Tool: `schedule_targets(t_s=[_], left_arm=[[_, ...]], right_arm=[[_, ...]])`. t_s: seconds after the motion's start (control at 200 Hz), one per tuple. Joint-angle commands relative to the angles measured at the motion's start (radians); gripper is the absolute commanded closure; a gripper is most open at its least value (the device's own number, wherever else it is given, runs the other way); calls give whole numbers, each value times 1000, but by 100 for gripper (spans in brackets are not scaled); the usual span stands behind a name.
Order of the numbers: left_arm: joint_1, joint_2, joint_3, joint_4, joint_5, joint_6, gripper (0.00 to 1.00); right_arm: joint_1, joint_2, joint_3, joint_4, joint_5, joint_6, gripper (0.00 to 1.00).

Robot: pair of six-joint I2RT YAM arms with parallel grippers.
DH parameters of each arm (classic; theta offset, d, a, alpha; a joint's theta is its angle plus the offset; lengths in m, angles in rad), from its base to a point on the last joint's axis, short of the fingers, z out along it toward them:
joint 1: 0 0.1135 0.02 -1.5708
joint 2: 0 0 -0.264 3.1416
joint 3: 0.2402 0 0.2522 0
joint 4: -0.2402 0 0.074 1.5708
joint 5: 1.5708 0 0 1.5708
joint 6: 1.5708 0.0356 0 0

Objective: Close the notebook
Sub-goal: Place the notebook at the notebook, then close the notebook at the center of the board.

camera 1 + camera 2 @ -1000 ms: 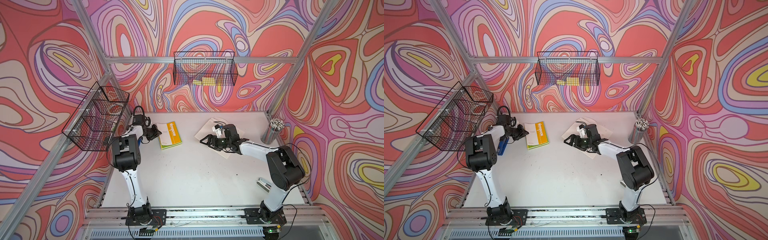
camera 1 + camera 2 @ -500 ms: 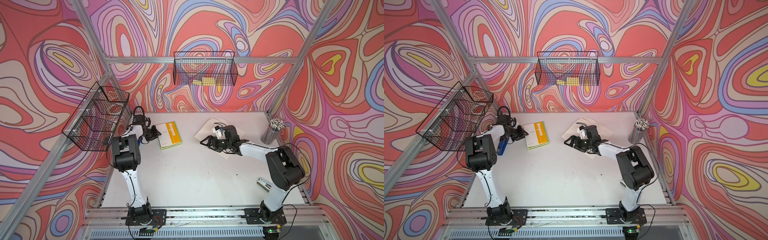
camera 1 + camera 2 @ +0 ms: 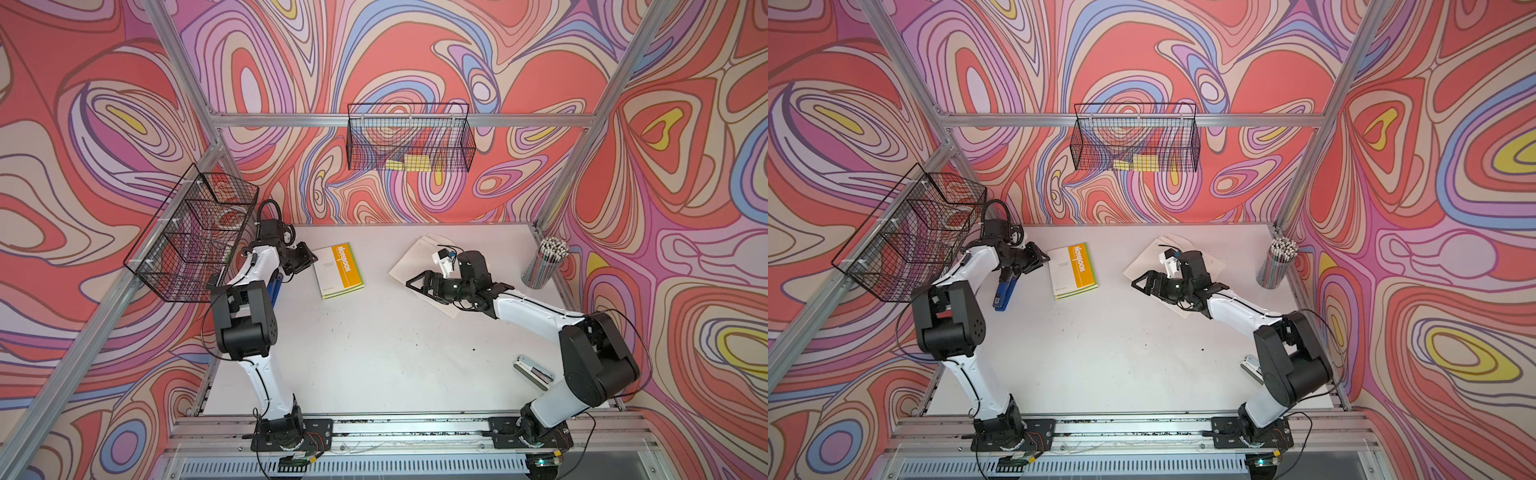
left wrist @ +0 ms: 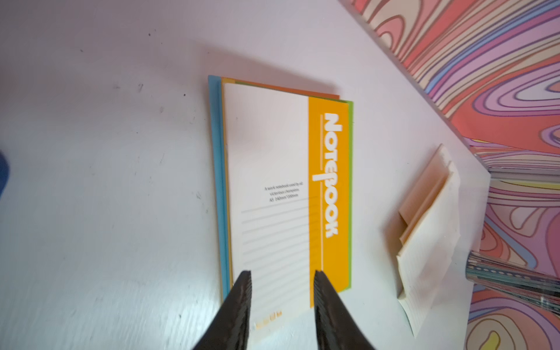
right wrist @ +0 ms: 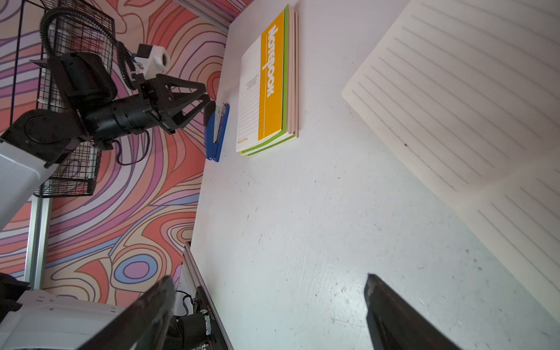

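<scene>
A notebook [image 3: 340,270] with a white and orange cover lies shut and flat on a small stack of notebooks at the back left; it also shows as notebook [image 4: 272,169] in the left wrist view. My left gripper [image 4: 281,274] hovers at the cover's near short edge, open with nothing between its fingers, and appears in both top views [image 3: 1042,257]. Another notebook [image 3: 419,259] lies open at the back right with its lined pages up. My right gripper [image 3: 411,282] stands open over the bare table beside those pages [image 5: 454,106], holding nothing.
A blue stapler [image 3: 1005,291] lies under the left forearm, beside the stack. A cup of pencils [image 3: 544,266] stands at the back right and a silver stapler [image 3: 534,372] lies at the front right. Wire baskets hang on the left wall [image 3: 191,232] and back wall [image 3: 409,141].
My left gripper's jaws have spread wider apart at the notebook's edge. The notebook has not visibly moved, but the right arm's elbow has shifted outward.
</scene>
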Motion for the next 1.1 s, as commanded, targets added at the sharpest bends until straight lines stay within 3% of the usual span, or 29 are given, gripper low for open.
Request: schedule_targets(t_s=[0.0,0.225,0.471,0.841,1.097], left_arm=[[-17,-173,-98,44,37,-47,61],[-187,-420,-317,99,53,-126,60],[-381,-562,-611,423,-13,-372,61],[-578,-400,-652,633,-88,-463,60],[-632,-275,-606,702,-132,-496,60]], right_arm=[[-4,-65,-44,-37,28,-12,2],[-7,-150,-134,-61,64,-22,2],[-105,-150,-187,-44,2,-34,1],[-226,-146,-203,-66,-63,-82,2],[-316,-120,-215,-59,-101,-112,2]])
